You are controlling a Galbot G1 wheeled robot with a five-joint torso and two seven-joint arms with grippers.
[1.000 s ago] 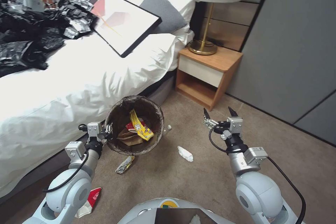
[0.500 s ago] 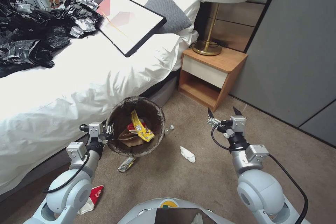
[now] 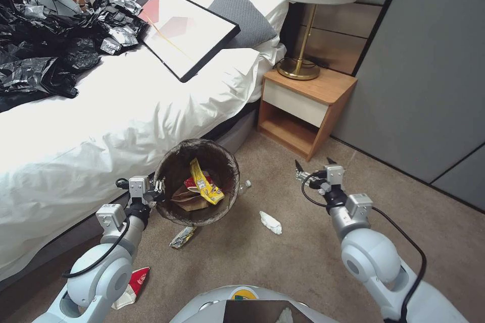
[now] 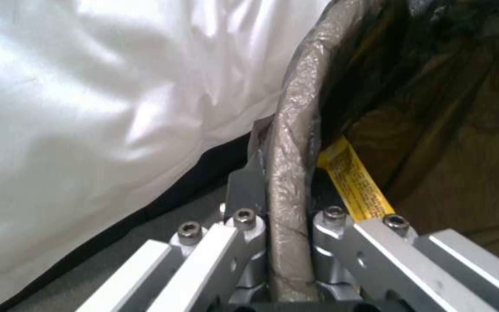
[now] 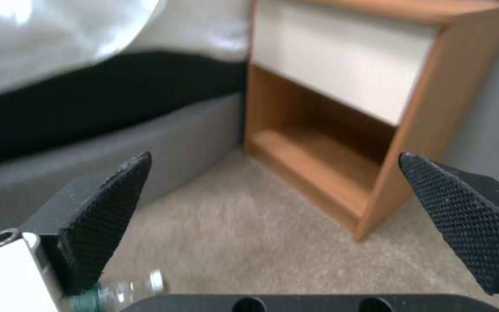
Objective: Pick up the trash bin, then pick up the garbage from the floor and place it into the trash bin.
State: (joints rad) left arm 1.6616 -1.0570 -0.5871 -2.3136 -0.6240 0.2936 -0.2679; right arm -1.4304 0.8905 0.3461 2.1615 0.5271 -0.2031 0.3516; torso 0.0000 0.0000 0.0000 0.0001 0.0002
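Litter lies nearest the robot on the carpet: a red-and-white packet (image 3: 132,286) by the left arm, a crumpled wrapper (image 3: 181,236) just under the bin, and a white wad (image 3: 270,222) between the arms. The left gripper (image 3: 157,191) is clamped on the rim of the trash bin (image 3: 196,181), held beside the bed (image 3: 126,111). Farther right, the right gripper (image 3: 313,170) hangs spread wide and empty; the wad lies below it toward the bin, nearer this arm.

Left gripper (image 3: 157,191) clamped on trash bin (image 3: 174,161) rim; right gripper (image 3: 314,165) spread above carpet (image 3: 283,257).
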